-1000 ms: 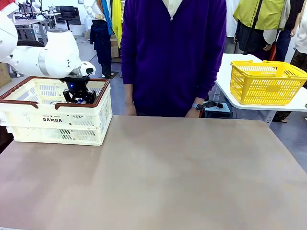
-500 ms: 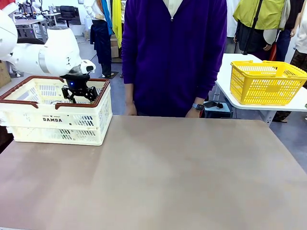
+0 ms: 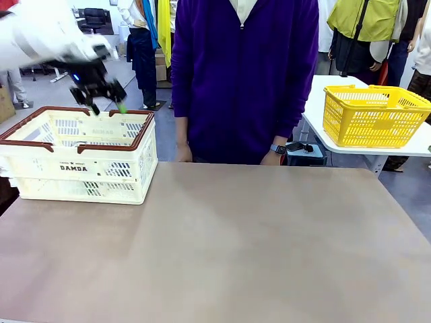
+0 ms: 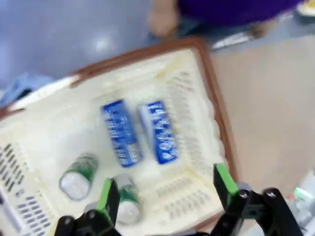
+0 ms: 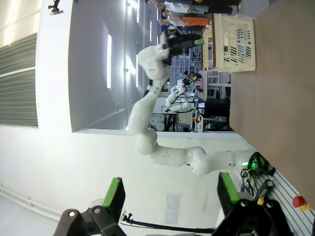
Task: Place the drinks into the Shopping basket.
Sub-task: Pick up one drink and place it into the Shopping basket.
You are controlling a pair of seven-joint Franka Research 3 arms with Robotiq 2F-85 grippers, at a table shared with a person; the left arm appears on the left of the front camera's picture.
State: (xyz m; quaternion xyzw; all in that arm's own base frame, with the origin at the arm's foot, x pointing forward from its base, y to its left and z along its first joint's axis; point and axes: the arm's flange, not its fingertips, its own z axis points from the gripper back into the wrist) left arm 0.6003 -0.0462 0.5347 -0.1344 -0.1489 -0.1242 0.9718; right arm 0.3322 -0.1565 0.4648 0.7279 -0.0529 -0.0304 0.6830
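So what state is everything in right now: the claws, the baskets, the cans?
Left gripper: open, empty, raised above the basket.
Right gripper: open, empty, away from the table.
Shopping basket: upright on the table, holding four cans.
Blue cans: two, lying side by side in the basket.
Green cans: two, lying on the basket floor.
Yellow basket: upright on the side table; contents cannot be seen.
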